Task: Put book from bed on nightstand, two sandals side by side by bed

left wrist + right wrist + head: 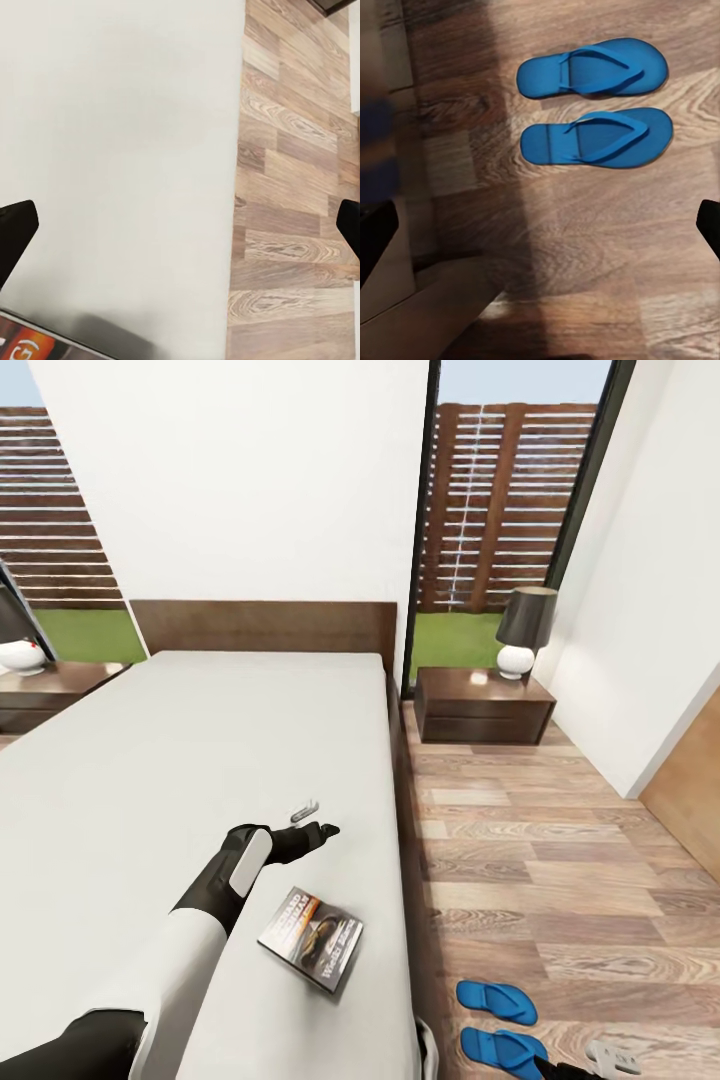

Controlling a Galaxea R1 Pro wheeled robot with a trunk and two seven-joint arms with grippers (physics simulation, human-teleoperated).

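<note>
Wood-plank floor (560, 880) flanks the grey bed (150, 780); left gripper (312, 822) spread beyond the book (312, 938).

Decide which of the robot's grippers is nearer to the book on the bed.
Left. The left gripper hovers over the mattress just beyond the book, fingers open and empty. The right gripper is off the bed, low over the floor beside the two sandals.

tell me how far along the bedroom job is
The sandals part looks done: both blue flip-flops lie side by side on the wood floor next to the bed. In hand: the left pincer hangs open over the mattress just beyond the book, not gripping it. Left: grasp the book and set it on a nightstand.
</note>
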